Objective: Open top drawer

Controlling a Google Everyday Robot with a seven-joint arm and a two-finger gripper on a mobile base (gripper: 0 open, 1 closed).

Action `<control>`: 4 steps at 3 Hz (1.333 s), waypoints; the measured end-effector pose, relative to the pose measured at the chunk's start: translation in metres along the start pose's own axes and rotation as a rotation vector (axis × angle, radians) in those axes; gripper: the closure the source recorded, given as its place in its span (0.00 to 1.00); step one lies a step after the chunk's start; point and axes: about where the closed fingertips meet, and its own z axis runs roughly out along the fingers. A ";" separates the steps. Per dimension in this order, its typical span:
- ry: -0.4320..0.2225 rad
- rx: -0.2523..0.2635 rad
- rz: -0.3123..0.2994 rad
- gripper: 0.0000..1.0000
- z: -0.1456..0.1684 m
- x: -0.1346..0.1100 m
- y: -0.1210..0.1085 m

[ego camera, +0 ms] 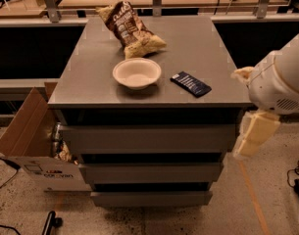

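The top drawer [149, 139] is the widest grey flat front, just under the cabinet top [95, 89], and it looks pushed in. Two narrower-looking grey fronts sit below it. My gripper [257, 132], a cream-coloured piece hanging from the white arm [281, 80], is at the cabinet's right side. It is higher than the top drawer's right end and apart from it.
On the cabinet top lie a white bowl [137, 73], a brown chip bag [130, 29] and a dark blue snack bar [190, 83]. An open cardboard box [29, 146] stands on the floor at the cabinet's left. Cables lie on the floor at the right.
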 end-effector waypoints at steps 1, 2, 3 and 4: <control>-0.093 -0.007 -0.063 0.00 0.056 -0.011 0.013; -0.140 -0.021 -0.082 0.00 0.098 -0.017 0.017; -0.139 -0.021 -0.082 0.00 0.098 -0.017 0.017; -0.101 -0.013 -0.123 0.00 0.117 -0.018 0.024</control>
